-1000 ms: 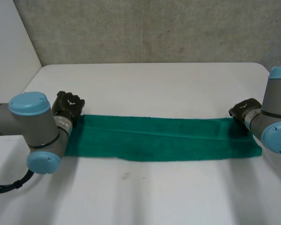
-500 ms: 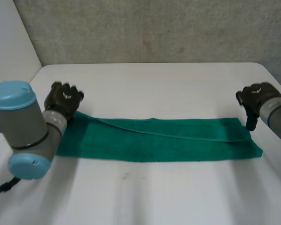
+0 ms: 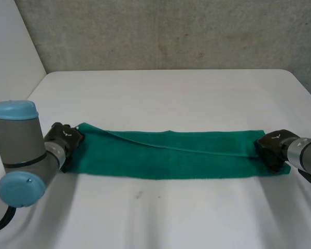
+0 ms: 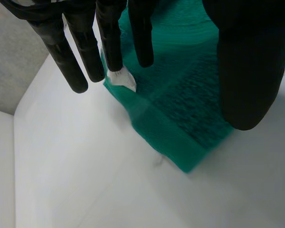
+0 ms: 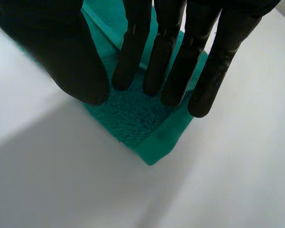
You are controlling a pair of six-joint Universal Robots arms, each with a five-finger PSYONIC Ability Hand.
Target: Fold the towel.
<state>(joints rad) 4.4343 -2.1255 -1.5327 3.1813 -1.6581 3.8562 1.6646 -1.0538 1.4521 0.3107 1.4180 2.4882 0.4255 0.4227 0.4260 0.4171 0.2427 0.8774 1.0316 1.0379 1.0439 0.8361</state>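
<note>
Green towel (image 3: 171, 155) lies long axis across bench (image 3: 171, 98), left hand (image 3: 65, 139) and right hand (image 3: 272, 145) at opposite short ends, fingers (image 5: 173, 61) straight, grasping nothing.

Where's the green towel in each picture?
Head view: the towel lies across the table between the left hand and the right hand.
Left wrist view: its end sits at the left hand's fingertips.
Right wrist view: its corner lies under the right hand's fingertips.
Shared landmark: the white table.
</note>
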